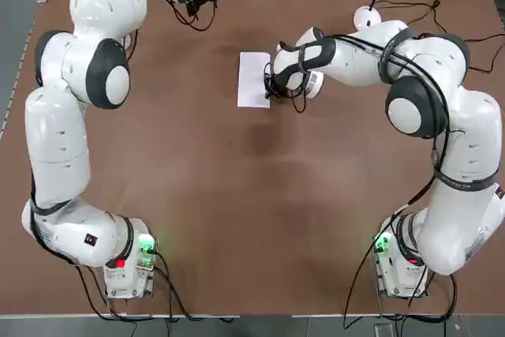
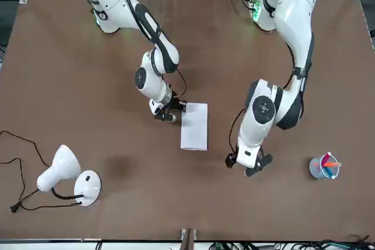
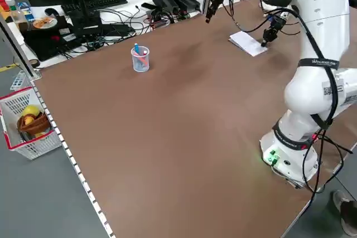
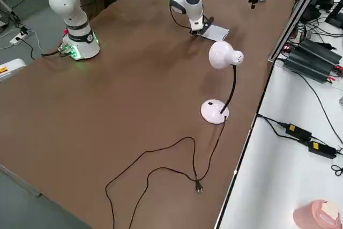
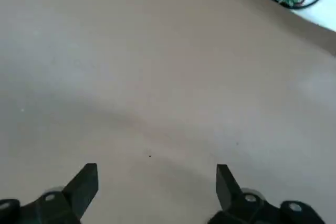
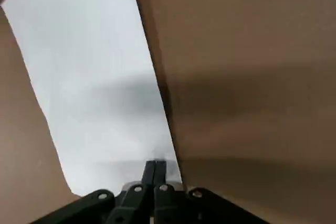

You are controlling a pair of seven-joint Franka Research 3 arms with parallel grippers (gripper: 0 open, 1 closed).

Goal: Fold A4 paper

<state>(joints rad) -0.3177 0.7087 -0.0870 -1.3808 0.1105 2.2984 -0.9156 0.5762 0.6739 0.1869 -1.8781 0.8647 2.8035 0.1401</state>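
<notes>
Alone at the tabletop's twelve o'clock, folded paper (image 1: 253,80) meets the right claw (image 6: 156,163), pressed together at its three o'clock edge; the left claw (image 5: 157,179) spreads at eleven o'clock. Light, probably springy, it would best be held along the crease.

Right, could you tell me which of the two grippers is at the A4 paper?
The right gripper: its fingers are together at one edge of the paper, whereas the left gripper hangs open, away from it.
</notes>
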